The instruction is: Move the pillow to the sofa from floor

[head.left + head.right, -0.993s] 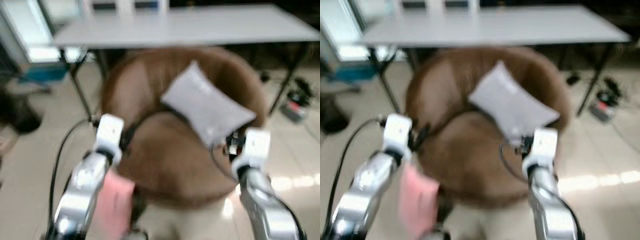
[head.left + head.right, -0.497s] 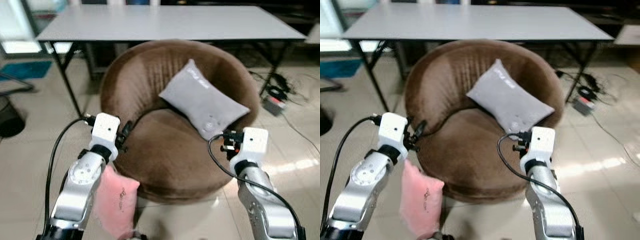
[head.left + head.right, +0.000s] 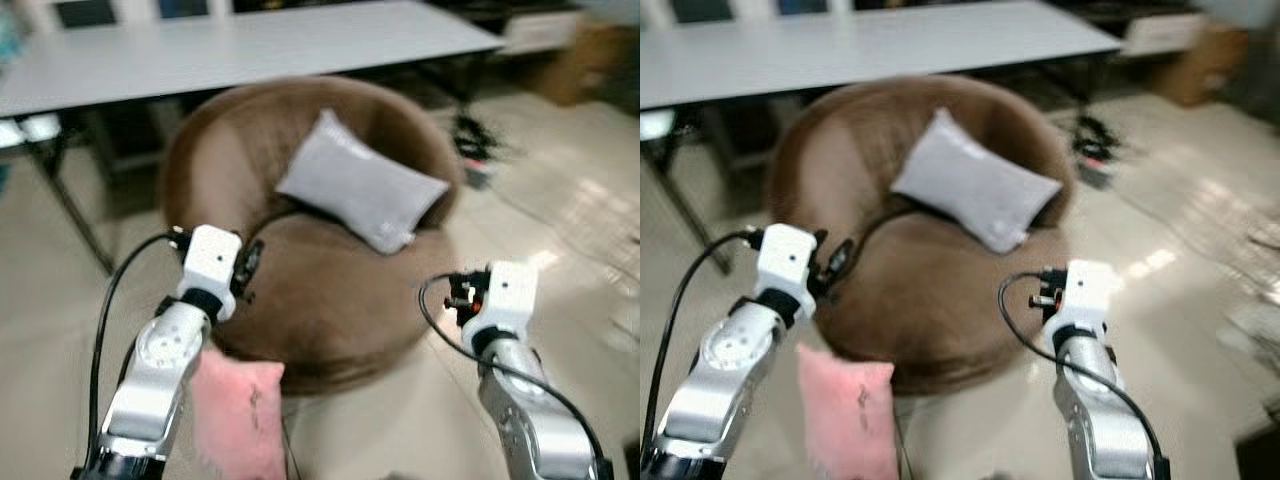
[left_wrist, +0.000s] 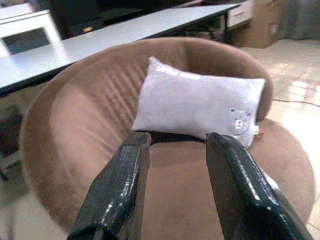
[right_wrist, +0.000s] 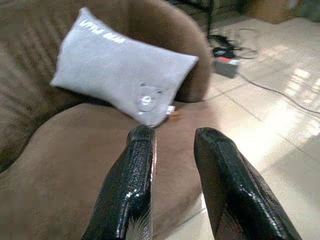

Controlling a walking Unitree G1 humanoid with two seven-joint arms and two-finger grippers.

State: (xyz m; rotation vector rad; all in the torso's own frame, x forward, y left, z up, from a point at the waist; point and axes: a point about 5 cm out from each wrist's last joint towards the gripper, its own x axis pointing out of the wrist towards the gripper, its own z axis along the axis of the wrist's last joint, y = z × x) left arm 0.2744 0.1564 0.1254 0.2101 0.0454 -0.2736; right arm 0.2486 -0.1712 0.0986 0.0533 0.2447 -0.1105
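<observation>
The pink pillow (image 3: 240, 415) is down on the floor (image 3: 400, 420), just beside the base of the round brown sofa (image 3: 330, 300) and under the left arm, so by the look of it the real job is not yet done. A grey pillow (image 3: 360, 193) already leans on the sofa's backrest, with a long white surface (image 3: 250, 45) behind. The left claw (image 4: 172, 187) hangs over the seat, fingers apart and empty; the right claw (image 5: 172, 182) hovers at the seat's front edge, spread and empty too. What's left, I'd say: reach down, grip the pink one, lift it onto the seat.
</observation>
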